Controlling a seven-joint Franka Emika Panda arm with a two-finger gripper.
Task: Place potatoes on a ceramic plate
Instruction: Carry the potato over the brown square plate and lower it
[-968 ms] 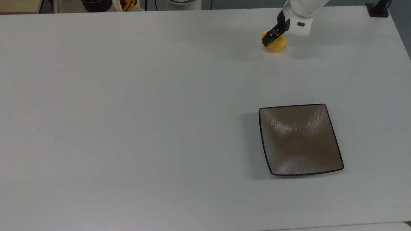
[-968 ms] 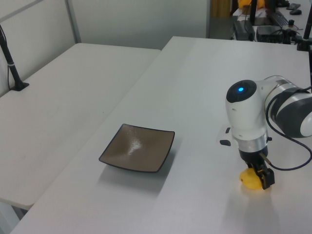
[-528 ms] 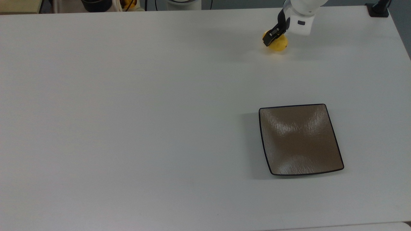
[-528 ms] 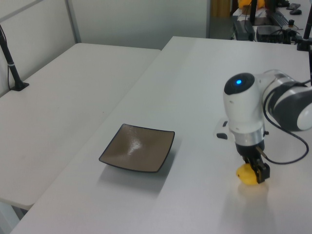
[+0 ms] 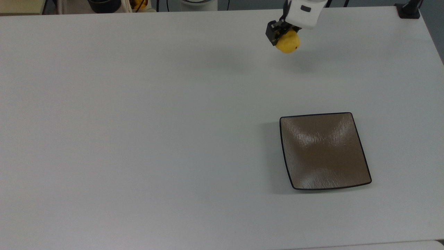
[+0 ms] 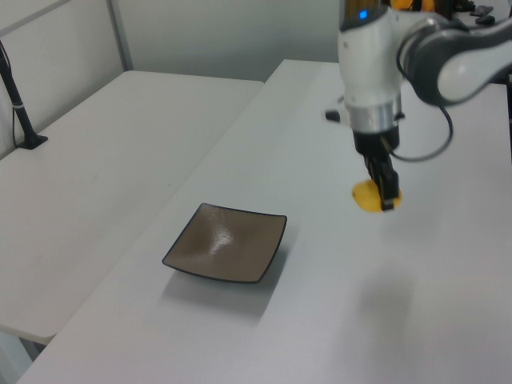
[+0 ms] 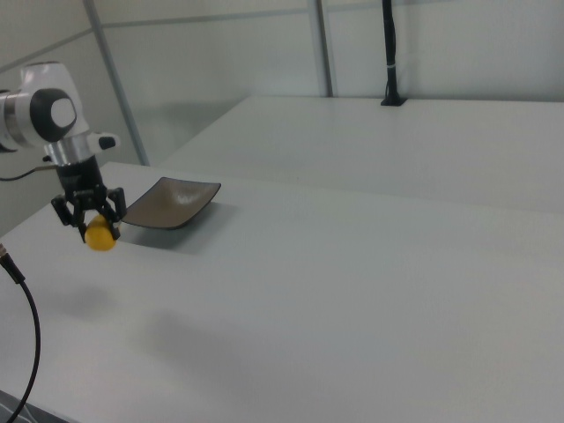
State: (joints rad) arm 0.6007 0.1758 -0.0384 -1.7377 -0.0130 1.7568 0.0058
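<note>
A small yellow potato [image 5: 288, 43] [image 6: 367, 198] [image 7: 101, 237] hangs in the air above the white table, its shadow lying on the tabletop below. My gripper [image 5: 282, 34] [image 6: 385, 190] [image 7: 88, 218] is shut on it, its black fingers clamping the potato from two sides. The square brown ceramic plate [image 5: 324, 150] [image 6: 226, 242] [image 7: 172, 204] with a thin black rim lies bare on the table. In the top view it sits well below the potato and slightly to the right; in the left view it lies left of and lower than the gripper.
The white table [image 5: 138, 121] stretches wide to the top view's left. A second white table [image 6: 96, 160] stands beside it in the left view. A black post [image 7: 389, 53] rises at the back in the right view. Clutter [image 5: 104, 5] lines the top view's upper edge.
The gripper has lifted the potato off the table and carried it up and slightly toward the top view's left. The plate has not moved.
</note>
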